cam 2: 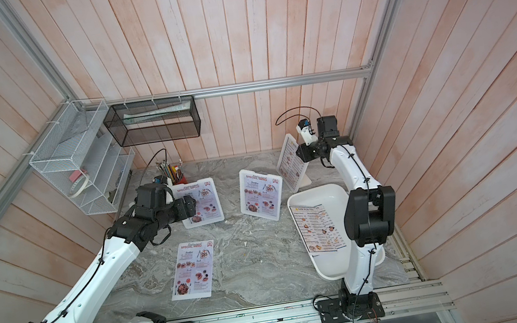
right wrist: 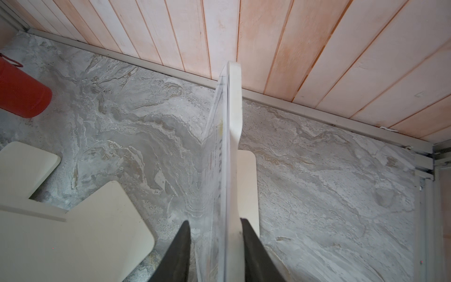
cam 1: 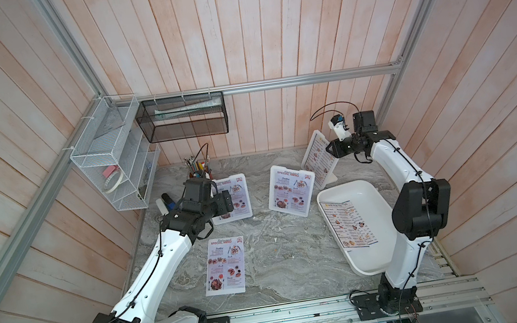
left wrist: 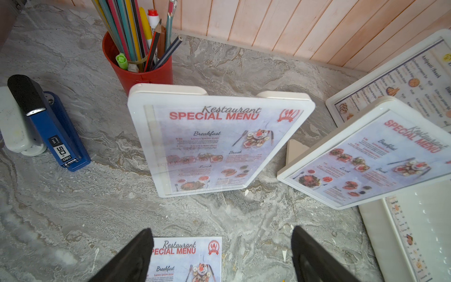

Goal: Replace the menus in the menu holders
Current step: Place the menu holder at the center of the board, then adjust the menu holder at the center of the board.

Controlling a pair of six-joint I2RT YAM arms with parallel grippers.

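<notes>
Three white menu holders stand at the back of the marble table. The left holder (cam 1: pixel 231 198) and the middle holder (cam 1: pixel 291 190) show red "Special Menu" sheets. The right holder (cam 1: pixel 318 159) shows a Dim Sum menu. My right gripper (right wrist: pixel 213 221) straddles that holder's top edge (right wrist: pixel 234 109), open: one finger lies against the white back, the other stands off the clear front. My left gripper (left wrist: pixel 222 229) hangs open and empty before the left holder (left wrist: pixel 136 136), above the top of a loose Special Menu sheet (left wrist: pixel 185 258) lying flat on the table (cam 1: pixel 225 265).
A large white tray (cam 1: pixel 366 189) on the right holds a loose Dim Sum menu (cam 1: pixel 348 221). A red pencil cup (left wrist: pixel 139 70) stands behind the left holder and a blue stapler (left wrist: pixel 58 136) to its left. Wire baskets (cam 1: pixel 107 158) hang on the back-left wall.
</notes>
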